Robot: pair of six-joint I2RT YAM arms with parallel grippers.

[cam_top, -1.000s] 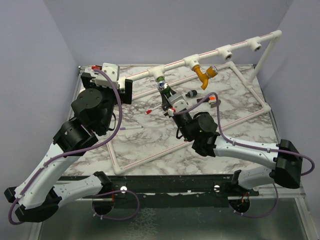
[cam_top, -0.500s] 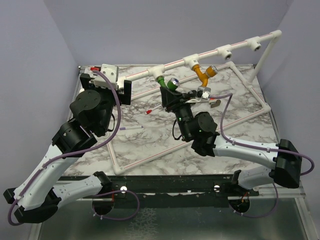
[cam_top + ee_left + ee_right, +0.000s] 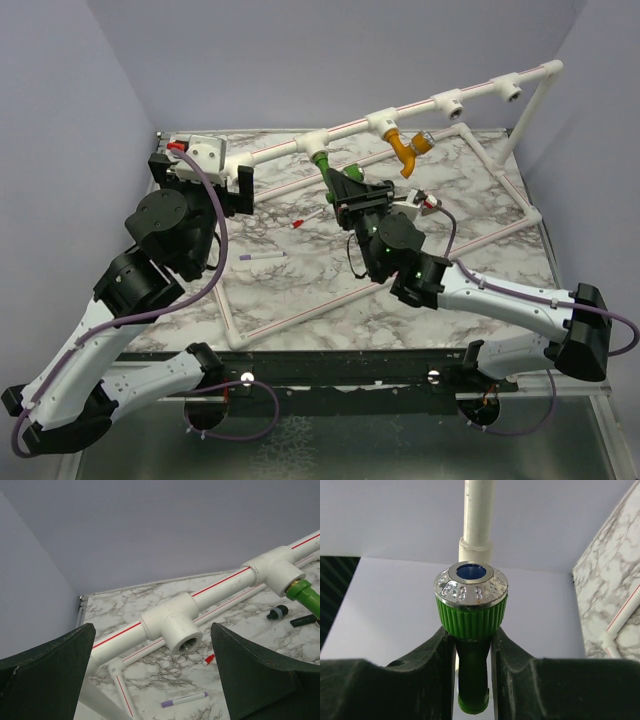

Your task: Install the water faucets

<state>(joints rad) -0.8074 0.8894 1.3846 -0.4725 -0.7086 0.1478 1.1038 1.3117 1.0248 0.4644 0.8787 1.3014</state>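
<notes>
Two faucets show. The green faucet (image 3: 327,168) hangs at upper centre of the top view, its upper end in a T-socket (image 3: 315,143) of the white red-striped pipe frame (image 3: 275,152). The right fingers (image 3: 420,680) are narrowed on its stem, just below the ribbed collar and silvery round end. The mustard-orange faucet (image 3: 405,150) sits in the next socket to the right, apart from both arms.

The left fingers (image 3: 45,680) stand wide at upper left, either side of an unfilled T-socket (image 3: 175,630), holding nothing.

Two pens lie on the marble-patterned table (image 3: 480,270) inside the frame's lower rails: a purple pen (image 3: 262,256) and a red pen (image 3: 303,221). Plain lilac walls (image 3: 300,60) close in the table.
</notes>
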